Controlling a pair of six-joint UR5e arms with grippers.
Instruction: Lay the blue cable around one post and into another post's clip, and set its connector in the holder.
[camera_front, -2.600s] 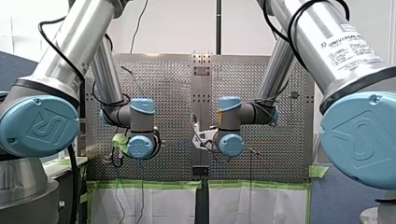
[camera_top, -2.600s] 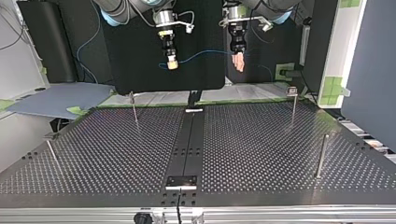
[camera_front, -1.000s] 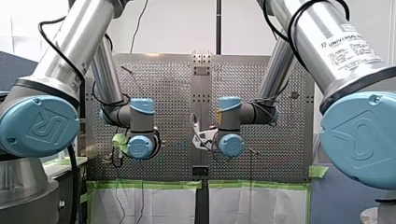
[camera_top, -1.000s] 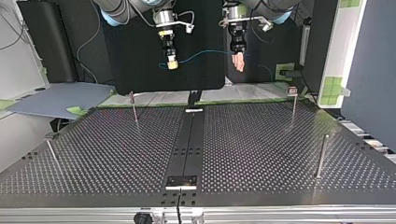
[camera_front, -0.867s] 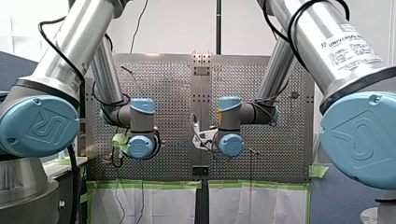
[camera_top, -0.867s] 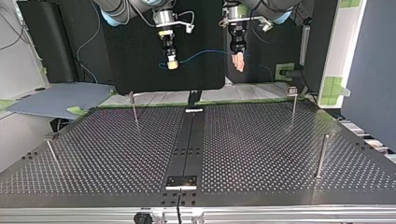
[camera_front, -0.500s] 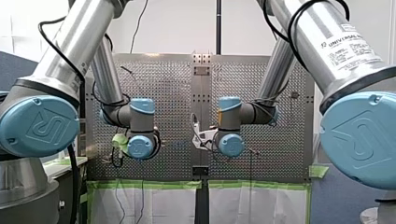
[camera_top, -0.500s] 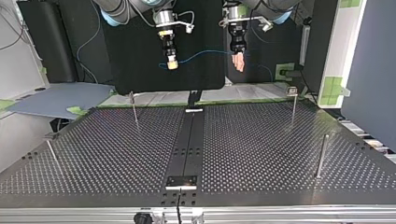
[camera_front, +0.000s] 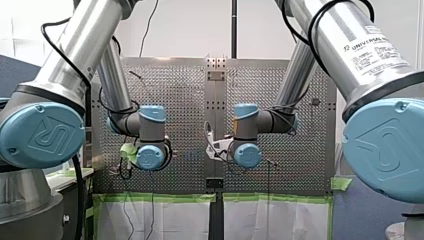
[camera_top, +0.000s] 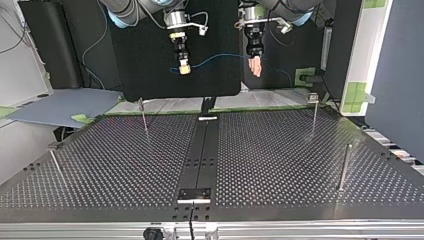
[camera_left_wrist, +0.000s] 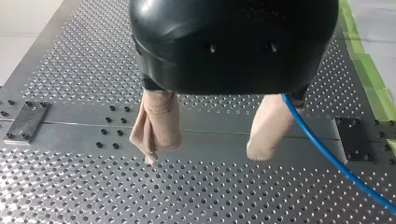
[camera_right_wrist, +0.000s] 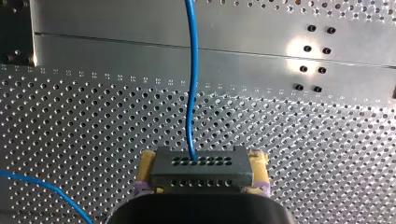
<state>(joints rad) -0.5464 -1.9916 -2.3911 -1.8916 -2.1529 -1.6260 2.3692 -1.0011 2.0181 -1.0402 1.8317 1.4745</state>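
Right wrist view: fingers of right gripper (camera_right_wrist: 201, 173) clamp connector (camera_right_wrist: 201, 164); blue cable (camera_right_wrist: 190, 84) runs straight ahead. Left wrist view: cable runs past left gripper (camera_left_wrist: 205, 153), fingers spread.

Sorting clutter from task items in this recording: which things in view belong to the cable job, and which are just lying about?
Job: thin blue cable; black multi-hole connector in my right gripper; slim metal posts.
Lying about: grey-blue flat sheet; green tape strips.

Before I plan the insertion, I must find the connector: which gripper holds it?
My right gripper: the black connector sits clamped between its yellow pads. My left gripper has beige fingers apart, the blue cable merely passing beside one.
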